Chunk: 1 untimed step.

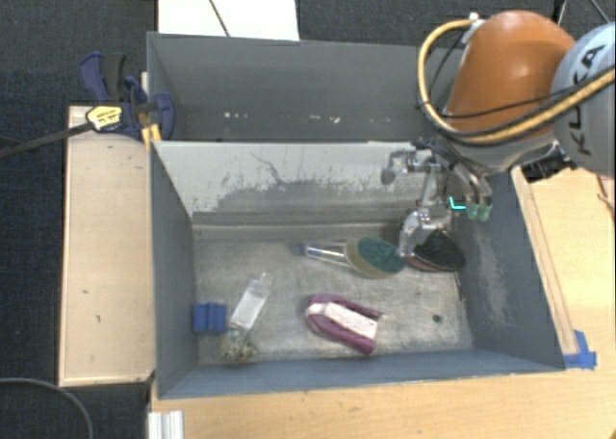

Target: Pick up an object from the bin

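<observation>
Grey metal bin (175, 264) on dark carpet, with your arm reaching in from the right.

In the camera view, your gripper (421, 235) hangs low over the right rear part of the bin floor, under the rounded orange wrist cover (510, 62) with its looped cables. You cannot tell whether the gripper is spread or pressed together, and nothing can be made out in its grasp. Its tip is just beside a round dark-green disc on a slim clear handle (377, 256), which lies flat with the handle pointing left. A flat black oval piece (443, 254) lies just right of the tip, close to the disc. Well apart, near the front wall, you have a purple-and-white soft packet (342, 323). Further left are a small clear plastic bottle (249, 300), a small blue block (208, 318) and a small brownish clump (237, 351).
</observation>
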Motion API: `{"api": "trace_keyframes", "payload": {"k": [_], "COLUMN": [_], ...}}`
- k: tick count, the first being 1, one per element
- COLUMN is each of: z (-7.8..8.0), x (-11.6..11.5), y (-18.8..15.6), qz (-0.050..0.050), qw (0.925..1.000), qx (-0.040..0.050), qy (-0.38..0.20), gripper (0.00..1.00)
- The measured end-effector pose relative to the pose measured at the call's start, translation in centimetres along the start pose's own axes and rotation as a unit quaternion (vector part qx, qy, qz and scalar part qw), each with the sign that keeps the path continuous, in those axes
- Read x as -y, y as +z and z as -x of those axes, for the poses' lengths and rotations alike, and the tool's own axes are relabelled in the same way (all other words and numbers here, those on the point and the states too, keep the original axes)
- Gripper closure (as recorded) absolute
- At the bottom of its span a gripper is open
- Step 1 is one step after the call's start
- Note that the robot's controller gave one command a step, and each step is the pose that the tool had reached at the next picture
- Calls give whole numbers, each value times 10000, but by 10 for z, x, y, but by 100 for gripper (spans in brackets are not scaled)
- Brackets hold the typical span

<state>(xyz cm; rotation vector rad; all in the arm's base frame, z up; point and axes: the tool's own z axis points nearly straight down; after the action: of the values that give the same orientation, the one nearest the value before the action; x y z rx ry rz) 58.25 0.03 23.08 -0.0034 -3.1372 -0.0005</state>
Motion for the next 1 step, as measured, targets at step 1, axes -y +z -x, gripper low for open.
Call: {"api": "trace_keyframes", "payload": {"k": [1], "z": [-12], "x": [20], "y": [108], "qz": [0], "qw": [9991], "qx": [-6], "qy": [-432], "gripper": [0]}}
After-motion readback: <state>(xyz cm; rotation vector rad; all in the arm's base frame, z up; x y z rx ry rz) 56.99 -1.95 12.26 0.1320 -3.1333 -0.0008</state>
